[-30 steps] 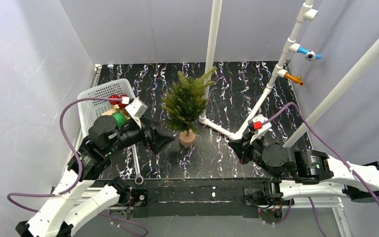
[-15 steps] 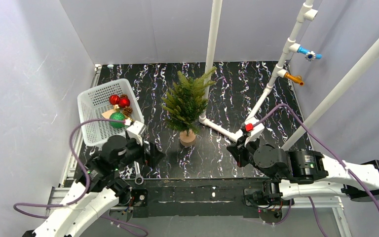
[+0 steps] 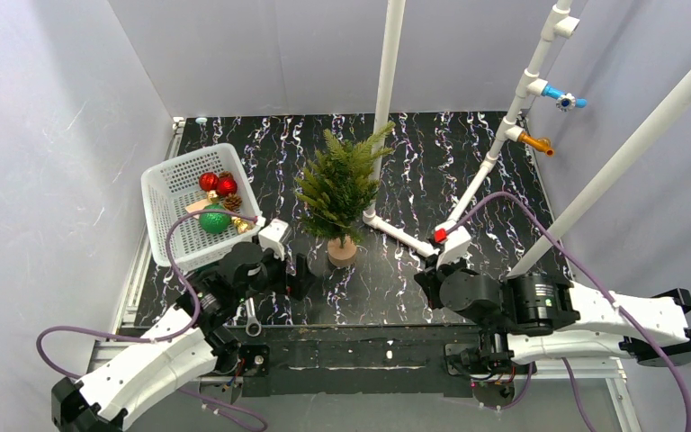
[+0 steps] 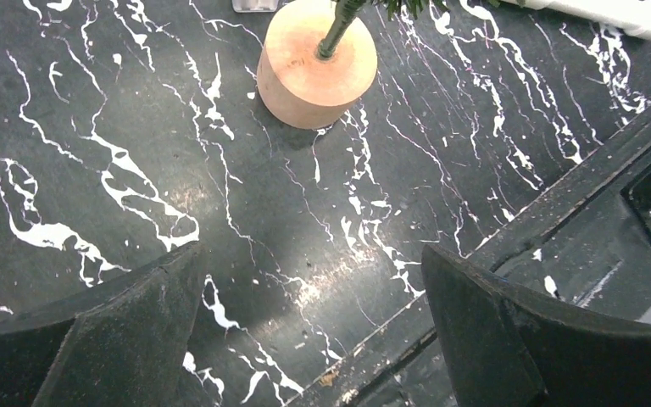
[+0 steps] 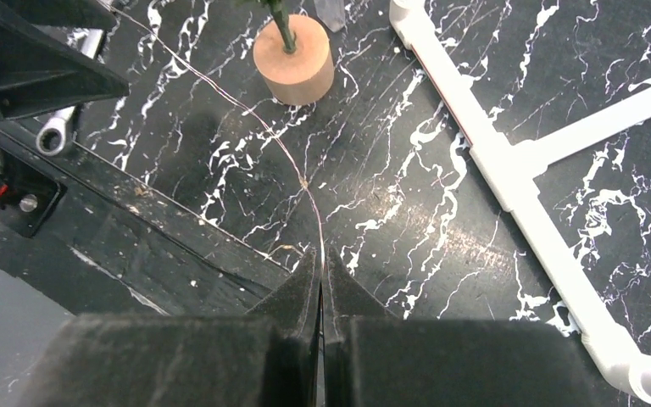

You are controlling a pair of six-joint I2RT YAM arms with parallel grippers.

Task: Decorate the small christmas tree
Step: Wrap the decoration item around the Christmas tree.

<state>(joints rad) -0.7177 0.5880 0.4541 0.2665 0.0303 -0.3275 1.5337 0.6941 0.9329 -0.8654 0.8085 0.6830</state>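
Shows the small christmas tree (image 3: 340, 189) upright mid-table. Pinches a thin wire (image 5: 258, 123) in the closed right gripper (image 5: 322, 271), trailing past the round wooden base (image 4: 316, 59). Holds the left gripper (image 4: 305, 267) wide and empty near that base. Likely stringing the wire; calls next for lifting it into the branches without tipping the tree.

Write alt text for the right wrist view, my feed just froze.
The right claw is shut on a thin wire that curves away across the black marbled table, passing the round wooden base of the small christmas tree. A white pipe frame lies to the right.
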